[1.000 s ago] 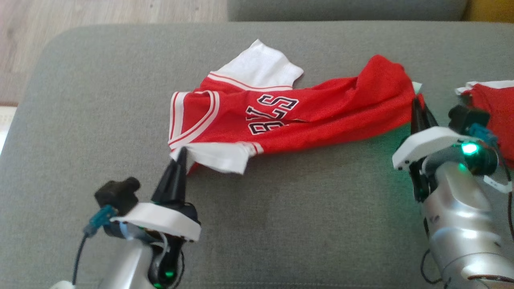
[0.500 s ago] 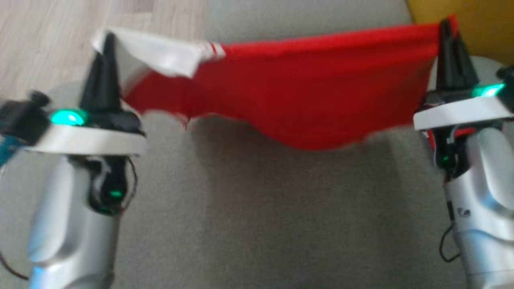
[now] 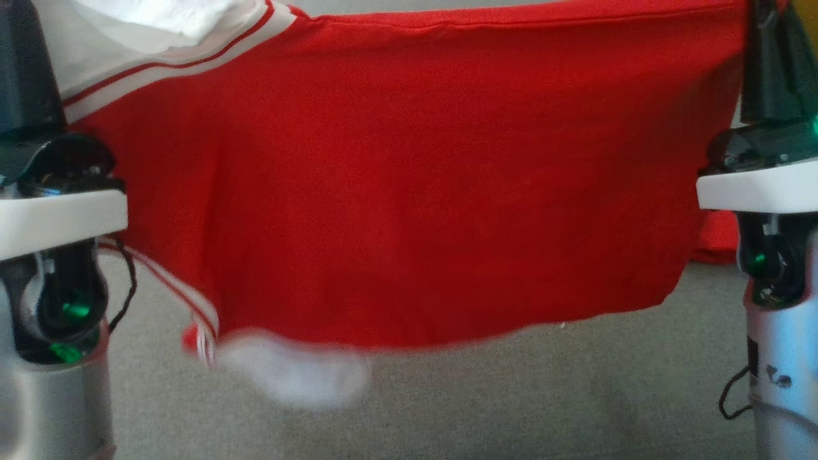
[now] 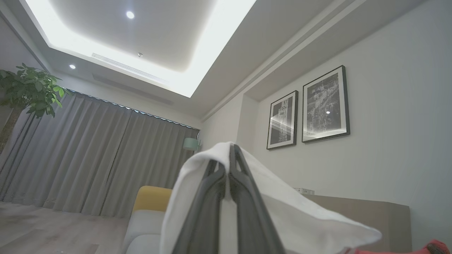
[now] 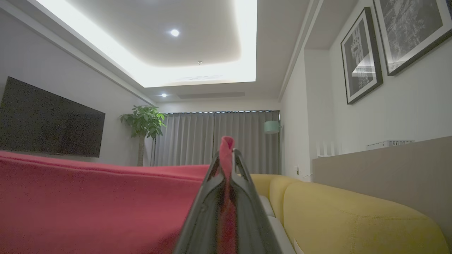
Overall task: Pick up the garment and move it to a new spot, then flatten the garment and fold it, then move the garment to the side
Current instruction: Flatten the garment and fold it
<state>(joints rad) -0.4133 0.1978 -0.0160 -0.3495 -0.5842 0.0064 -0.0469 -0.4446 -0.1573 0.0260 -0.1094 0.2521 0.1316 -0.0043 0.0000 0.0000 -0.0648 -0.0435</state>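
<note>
A red jersey (image 3: 409, 179) with white sleeves and striped trim hangs stretched between my two grippers, high above the grey cushion (image 3: 486, 396). My left gripper (image 4: 229, 155) is shut on the white sleeve (image 4: 282, 208), which drapes over its fingers. My right gripper (image 5: 226, 150) is shut on the red hem corner, with the red cloth (image 5: 88, 208) spreading to the left in the right wrist view. In the head view the left gripper's body (image 3: 29, 83) stands at the left edge and the right one (image 3: 776, 70) at the right edge. A white sleeve (image 3: 294, 370) dangles blurred at the bottom.
A second red cloth (image 3: 716, 239) lies on the cushion behind the right arm. A yellow sofa (image 5: 346, 211) shows in the right wrist view. Grey curtains (image 4: 88, 158), a potted plant (image 5: 143, 121), framed pictures (image 4: 309, 106) and a dark screen (image 5: 49, 120) surround the room.
Both grippers rose with the jersey from flat on the cushion, pulling it taut between them. The jersey now hangs closer to the head camera and covers most of the view.
</note>
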